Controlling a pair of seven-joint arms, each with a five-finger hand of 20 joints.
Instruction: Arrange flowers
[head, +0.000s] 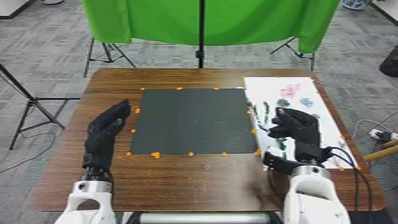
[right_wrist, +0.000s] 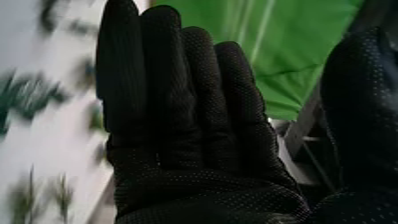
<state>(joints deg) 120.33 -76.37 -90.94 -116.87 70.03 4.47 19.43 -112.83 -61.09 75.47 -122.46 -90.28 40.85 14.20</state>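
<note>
Right hand (head: 302, 127) is hanging over white sheet (head: 265, 84), fingers straight, thumb standing wide; pink flower (head: 290, 90) and blue flowers (head: 306, 102) are lying on it just beyond the hand; left hand (head: 106, 123) is hanging beside dark mat (head: 194, 122), fingers straight

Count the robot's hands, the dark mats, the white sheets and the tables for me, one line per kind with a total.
Robot hands: 2 (left hand, right hand)
Dark mat: 1
White sheet: 1
Table: 1
Total: 5
Flower pieces on the sheet are left out, too small to count surely.
</note>
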